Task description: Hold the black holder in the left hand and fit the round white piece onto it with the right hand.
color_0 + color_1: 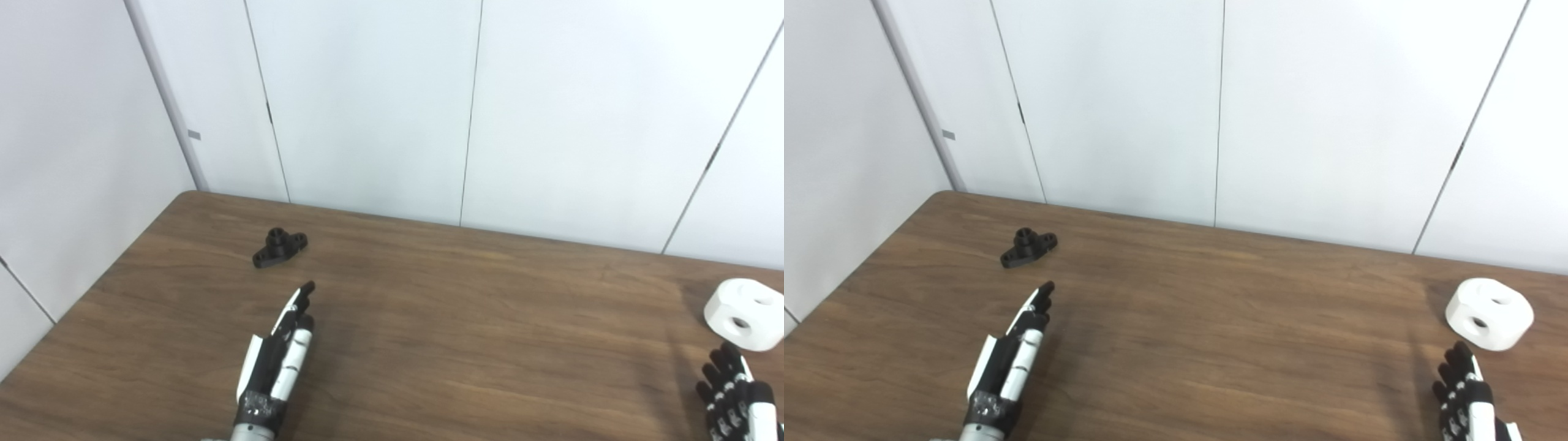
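The black holder (280, 247) lies on the brown table (429, 318) at the far left, with its short post up. My left hand (278, 358) is open and empty, fingers stretched toward the holder, a short way in front of it and apart from it. The round white piece (746, 314) with round holes rests at the table's right side. My right hand (1464, 392) is open and empty just in front of the white piece, not touching it, partly cut off by the picture's bottom edge.
White wall panels (392, 104) stand right behind the table's far edge and along its left side. The table's left edge runs diagonally close to the holder.
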`<state>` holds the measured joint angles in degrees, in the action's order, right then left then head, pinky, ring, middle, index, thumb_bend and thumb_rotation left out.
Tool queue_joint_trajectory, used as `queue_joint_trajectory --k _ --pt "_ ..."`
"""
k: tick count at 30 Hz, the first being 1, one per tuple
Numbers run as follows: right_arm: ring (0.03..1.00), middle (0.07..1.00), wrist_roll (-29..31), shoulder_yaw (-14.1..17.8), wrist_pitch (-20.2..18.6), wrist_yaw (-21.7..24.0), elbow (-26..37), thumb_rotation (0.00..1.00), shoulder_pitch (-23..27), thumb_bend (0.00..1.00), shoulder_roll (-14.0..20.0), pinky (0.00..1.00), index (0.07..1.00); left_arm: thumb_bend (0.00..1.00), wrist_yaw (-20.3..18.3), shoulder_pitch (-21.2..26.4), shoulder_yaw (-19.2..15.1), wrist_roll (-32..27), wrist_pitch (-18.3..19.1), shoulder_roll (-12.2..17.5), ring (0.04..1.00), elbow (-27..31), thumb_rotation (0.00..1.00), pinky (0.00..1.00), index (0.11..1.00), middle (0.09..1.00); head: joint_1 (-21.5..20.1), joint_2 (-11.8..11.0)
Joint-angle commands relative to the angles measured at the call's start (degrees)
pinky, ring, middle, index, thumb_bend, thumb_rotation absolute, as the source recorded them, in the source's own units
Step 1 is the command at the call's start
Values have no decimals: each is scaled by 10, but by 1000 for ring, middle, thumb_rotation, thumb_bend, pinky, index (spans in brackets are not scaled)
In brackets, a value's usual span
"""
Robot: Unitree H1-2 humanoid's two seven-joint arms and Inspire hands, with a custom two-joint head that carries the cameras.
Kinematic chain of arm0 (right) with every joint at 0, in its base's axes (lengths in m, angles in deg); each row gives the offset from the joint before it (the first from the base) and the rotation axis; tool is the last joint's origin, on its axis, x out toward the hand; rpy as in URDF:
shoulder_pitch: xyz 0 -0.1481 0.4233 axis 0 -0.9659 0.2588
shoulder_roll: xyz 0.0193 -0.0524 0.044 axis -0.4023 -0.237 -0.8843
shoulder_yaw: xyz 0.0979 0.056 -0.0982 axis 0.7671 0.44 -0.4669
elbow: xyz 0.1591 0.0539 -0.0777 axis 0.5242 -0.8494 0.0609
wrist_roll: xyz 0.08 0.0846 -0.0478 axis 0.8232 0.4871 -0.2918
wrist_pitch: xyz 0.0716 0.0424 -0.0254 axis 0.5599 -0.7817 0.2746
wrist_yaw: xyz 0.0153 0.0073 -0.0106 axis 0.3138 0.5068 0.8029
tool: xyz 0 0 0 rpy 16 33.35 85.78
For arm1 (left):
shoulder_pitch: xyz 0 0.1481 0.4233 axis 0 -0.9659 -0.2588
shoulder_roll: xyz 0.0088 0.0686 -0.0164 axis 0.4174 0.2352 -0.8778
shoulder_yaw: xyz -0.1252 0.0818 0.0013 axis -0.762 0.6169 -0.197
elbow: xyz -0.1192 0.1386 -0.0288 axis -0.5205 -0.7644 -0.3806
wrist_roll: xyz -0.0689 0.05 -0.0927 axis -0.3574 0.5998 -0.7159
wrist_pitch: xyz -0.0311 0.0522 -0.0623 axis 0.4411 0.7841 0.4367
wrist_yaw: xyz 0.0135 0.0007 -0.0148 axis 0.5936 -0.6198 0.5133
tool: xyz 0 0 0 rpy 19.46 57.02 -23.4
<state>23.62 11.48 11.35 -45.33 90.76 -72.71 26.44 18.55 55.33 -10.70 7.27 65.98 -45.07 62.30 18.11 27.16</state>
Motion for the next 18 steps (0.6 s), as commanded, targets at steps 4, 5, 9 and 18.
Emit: queue_joint_trajectory --k 4,5,9,18 --pt "1000 1000 11 5 15 6 19 1000 1 615 5 1000 1000 634 43 -15 -2 78 37 -12 971 40 540 940 943 978 0 2" --pt "1000 1000 11 5 14 5 20 1000 1 616 4 1000 1000 657 56 -13 -2 112 46 -11 957 49 482 923 935 965 0 2" --pt "1000 1000 13 2 24 15 13 1000 2 671 10 1000 1000 773 74 1 -1 224 84 17 984 77 377 991 907 955 -3 4" --pt "1000 1000 12 2 23 17 2 1000 10 745 13 1000 1000 864 54 54 -32 281 165 88 1000 94 308 1000 845 972 -9 5"
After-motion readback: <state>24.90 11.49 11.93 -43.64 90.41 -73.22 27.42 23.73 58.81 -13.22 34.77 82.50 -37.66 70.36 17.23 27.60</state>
